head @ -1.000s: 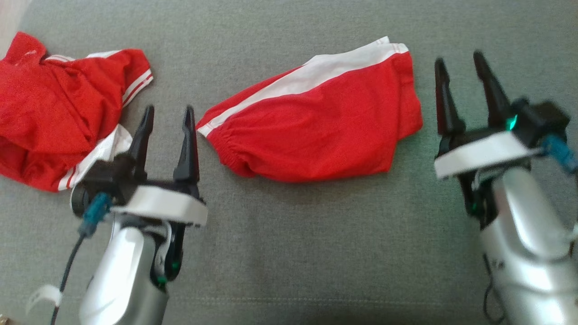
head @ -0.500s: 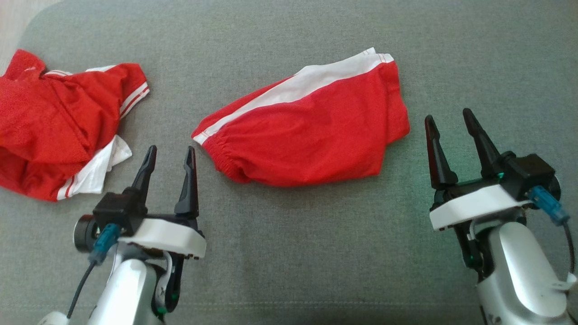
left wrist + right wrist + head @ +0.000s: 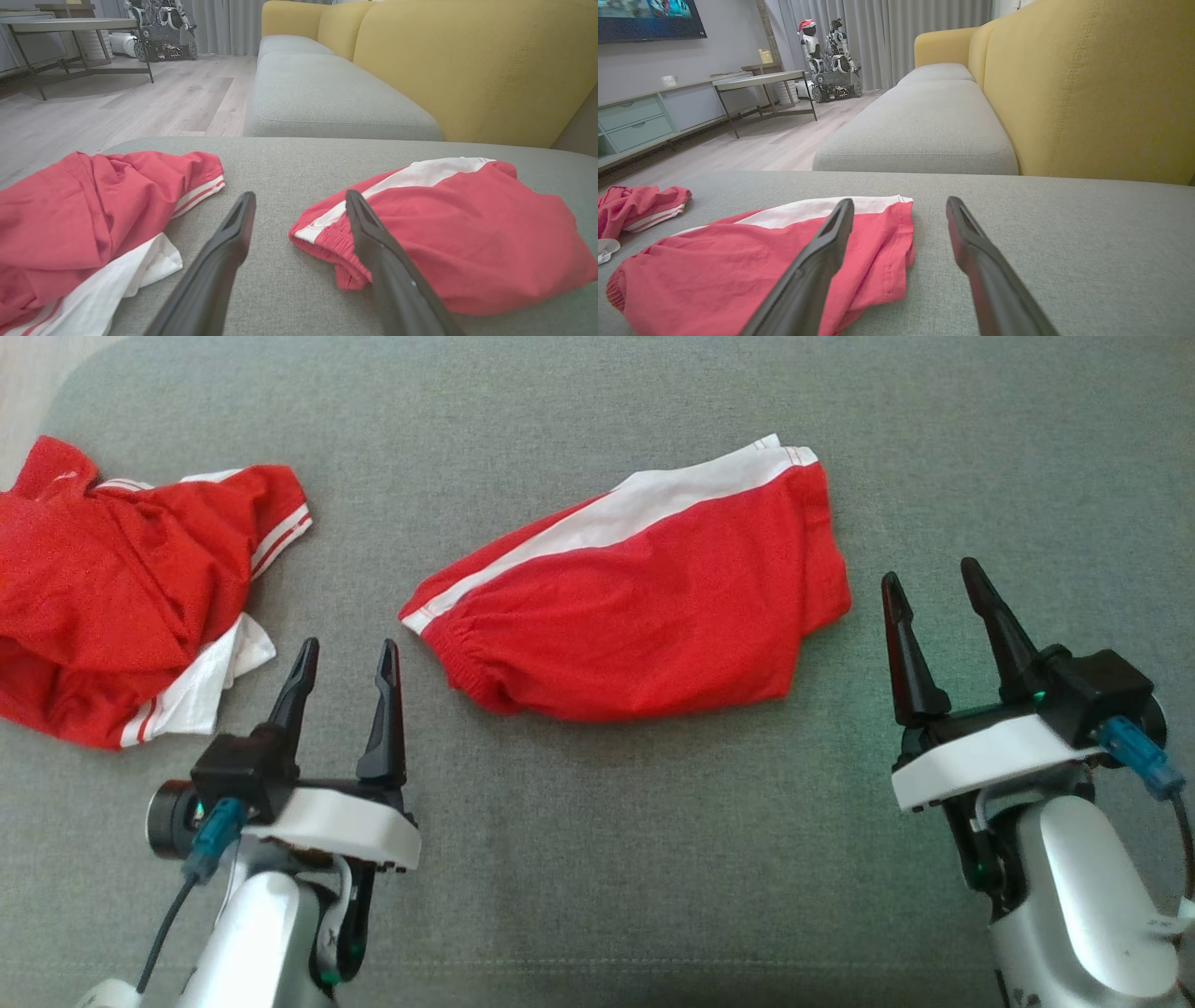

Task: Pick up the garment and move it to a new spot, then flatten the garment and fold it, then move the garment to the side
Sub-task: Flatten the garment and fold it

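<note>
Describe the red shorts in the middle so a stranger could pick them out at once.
Start at the wide grey seat cushion. Near its middle lie the red shorts. Unlike the crumpled red garment to the left, they lie flat and smooth, with one broad white stripe along the far edge.

Soft, even light fell on the grey fabric cushion (image 3: 597,859); a faint shadow lay under the folded red-and-white cloth garment (image 3: 635,625). The head view was slightly soft; wrist views bowed at edges.
</note>
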`<state>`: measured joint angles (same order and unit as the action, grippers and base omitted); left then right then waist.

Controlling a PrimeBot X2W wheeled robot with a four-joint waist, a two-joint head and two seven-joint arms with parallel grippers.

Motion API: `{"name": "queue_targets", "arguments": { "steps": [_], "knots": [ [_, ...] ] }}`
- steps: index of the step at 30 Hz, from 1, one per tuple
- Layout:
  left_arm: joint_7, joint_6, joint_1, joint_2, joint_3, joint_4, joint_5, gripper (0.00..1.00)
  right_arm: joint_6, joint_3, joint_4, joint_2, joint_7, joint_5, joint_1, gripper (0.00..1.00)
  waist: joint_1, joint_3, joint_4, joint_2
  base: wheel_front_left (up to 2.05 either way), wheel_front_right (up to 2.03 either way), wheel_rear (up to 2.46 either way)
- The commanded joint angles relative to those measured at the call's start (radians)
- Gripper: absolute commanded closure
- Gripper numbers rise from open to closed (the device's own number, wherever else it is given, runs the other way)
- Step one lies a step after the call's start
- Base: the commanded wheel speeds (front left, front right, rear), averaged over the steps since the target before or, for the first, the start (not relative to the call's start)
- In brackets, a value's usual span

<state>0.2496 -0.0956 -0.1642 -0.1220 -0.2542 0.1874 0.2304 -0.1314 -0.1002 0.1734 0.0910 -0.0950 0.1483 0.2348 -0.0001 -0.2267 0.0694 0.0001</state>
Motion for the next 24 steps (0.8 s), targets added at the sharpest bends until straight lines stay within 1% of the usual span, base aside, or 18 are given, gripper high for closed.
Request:
{"name": "queue_targets", "arguments": {
  "steps": [1,6,10,13,19,22,23,24],
  "knots": [
    [0.012,0.003,-0.031,-0.014,0.036,-0.03,-0.009,0.0,0.001,-0.018,-0.038,-0.009,0.003,-0.004,0.009,0.0,0.0001,-0.001,0.001,-0.0001,0.0,0.0,0.0],
    [0.012,0.006,-0.043,-0.009,0.037,-0.028,-0.011,0.0,0.001,-0.015,-0.03,0.001,0.032,-0.008,0.033,0.0,0.0001,-0.015,0.01,-0.0001,0.0,0.0,0.0],
    [0.012,0.012,-0.07,0.0,0.033,-0.033,-0.015,0.0,0.001,-0.014,0.016,0.016,0.074,-0.008,0.088,0.0,0.0001,-0.046,0.029,-0.0001,0.0,0.0,0.0],
    [0.012,0.019,-0.094,0.01,0.026,-0.036,-0.019,0.0,0.001,-0.018,0.087,0.029,0.102,-0.01,0.145,0.0,0.0001,-0.075,0.049,-0.0001,0.0,0.0,0.0],
    [0.012,0.036,-0.134,0.032,0.012,-0.035,-0.025,0.0,0.001,-0.021,0.266,0.051,0.153,-0.014,0.247,0.0,0.0001,-0.12,0.095,-0.0001,0.0,0.0,0.0],
    [0.012,0.04,-0.142,0.04,0.015,-0.031,-0.027,0.0,0.001,-0.027,0.34,0.046,0.195,0.0,0.278,0.0,0.0001,-0.128,0.105,-0.0001,0.0,0.0,0.0],
    [0.012,0.041,-0.142,0.044,0.018,-0.029,-0.028,0.0,0.001,-0.035,0.378,0.039,0.228,0.02,0.295,0.0,0.0001,-0.131,0.107,-0.0001,0.0,0.0,0.0],
    [0.012,0.042,-0.142,0.046,0.02,-0.029,-0.028,0.0,0.001,-0.042,0.389,0.037,0.238,0.029,0.305,0.0,0.0001,-0.132,0.107,-0.0001,0.0,0.0,0.0]
  ]
}}
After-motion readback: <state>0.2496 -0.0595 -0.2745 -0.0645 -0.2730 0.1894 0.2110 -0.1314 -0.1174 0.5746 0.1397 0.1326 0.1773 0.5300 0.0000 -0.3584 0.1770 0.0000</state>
